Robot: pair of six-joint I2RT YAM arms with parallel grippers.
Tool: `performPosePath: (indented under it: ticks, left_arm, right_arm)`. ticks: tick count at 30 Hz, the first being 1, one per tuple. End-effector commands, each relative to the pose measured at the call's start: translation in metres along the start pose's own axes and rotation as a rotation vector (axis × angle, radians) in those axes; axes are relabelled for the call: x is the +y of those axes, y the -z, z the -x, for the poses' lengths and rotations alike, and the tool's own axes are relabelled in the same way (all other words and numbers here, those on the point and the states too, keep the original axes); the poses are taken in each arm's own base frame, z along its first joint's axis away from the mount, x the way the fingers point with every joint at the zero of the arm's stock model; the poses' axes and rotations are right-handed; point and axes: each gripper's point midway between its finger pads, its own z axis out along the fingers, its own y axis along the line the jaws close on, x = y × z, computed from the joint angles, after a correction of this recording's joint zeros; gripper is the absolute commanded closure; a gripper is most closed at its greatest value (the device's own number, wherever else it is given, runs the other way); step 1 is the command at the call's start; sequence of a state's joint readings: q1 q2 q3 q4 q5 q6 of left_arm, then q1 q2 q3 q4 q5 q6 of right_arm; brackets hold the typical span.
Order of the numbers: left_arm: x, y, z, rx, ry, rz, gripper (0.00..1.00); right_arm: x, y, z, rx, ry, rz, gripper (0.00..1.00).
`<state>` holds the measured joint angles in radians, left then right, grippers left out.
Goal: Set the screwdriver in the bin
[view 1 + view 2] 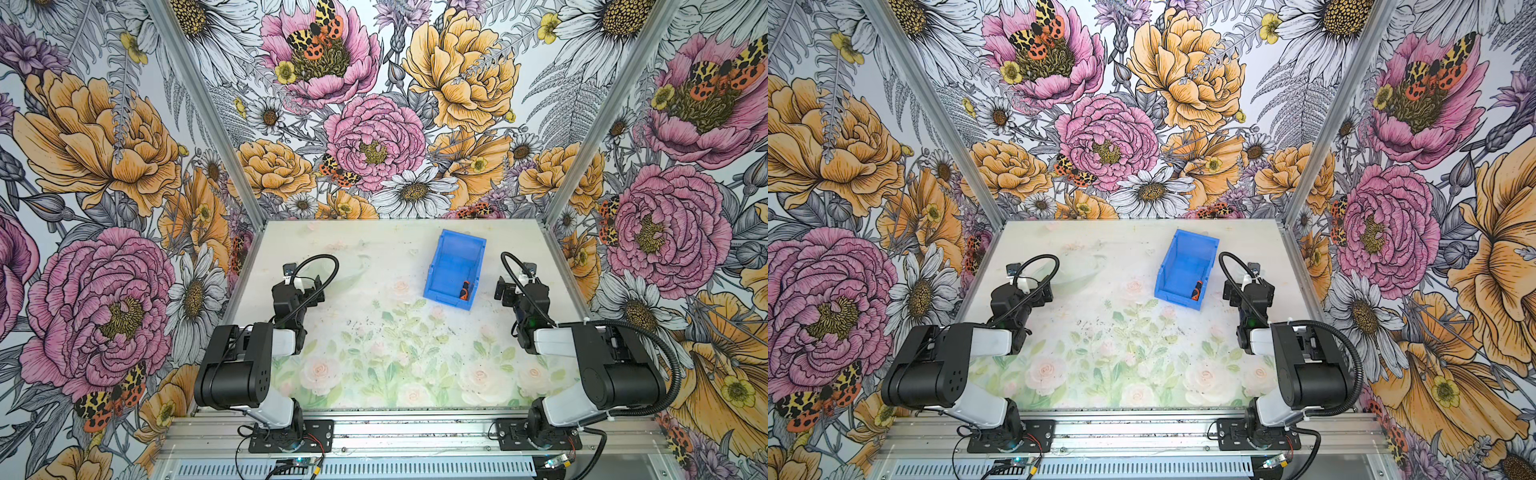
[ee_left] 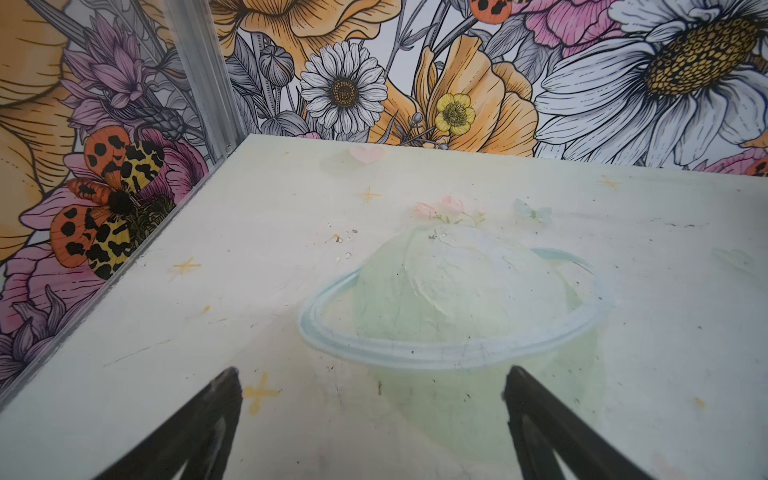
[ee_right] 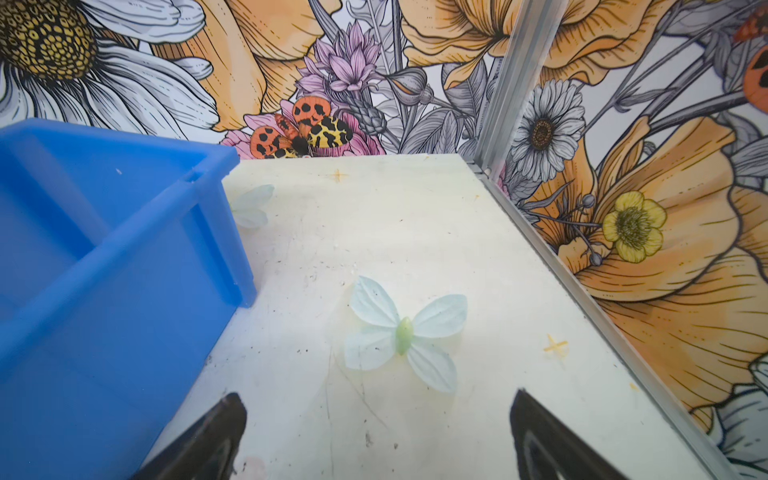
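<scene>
Screwdriver (image 1: 464, 289) lying inside bin (image 1: 440, 266), at its near right corner. Left pincer (image 2: 372, 415) and right pincer (image 3: 378, 432) spread wide, empty, above tabletop (image 1: 374, 332). Judged complete; advisable to retract without nudging bin.

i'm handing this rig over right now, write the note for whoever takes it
Left tool: open, empty, hovering over bare table on the left side, away from the job's things.
Right tool: open, empty, just to the right of the bin, over the table.
Screwdriver: lying inside the bin, in its near right corner, in both top views.
Done: screwdriver is in the bin and released.
Left: nothing on the task itself, as far as the views show; both arms sit pulled back.
</scene>
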<state>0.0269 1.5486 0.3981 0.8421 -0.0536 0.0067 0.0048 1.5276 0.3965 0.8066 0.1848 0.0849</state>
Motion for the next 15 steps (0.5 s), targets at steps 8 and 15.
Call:
performPosePath:
  ticks: [8,15]
  left_arm:
    - [-0.0033,0.0049,0.0137,-0.075,-0.017,0.043,0.01]
    - [-0.0039,0.0045,0.0133,-0.072,-0.018,0.038,0.01]
  right_arm:
    - [0.0,0.0001,0.01,-0.047,-0.016,0.012,0.01]
    - [-0.0002,-0.0004,0.0093,-0.044,-0.016,0.012,0.0]
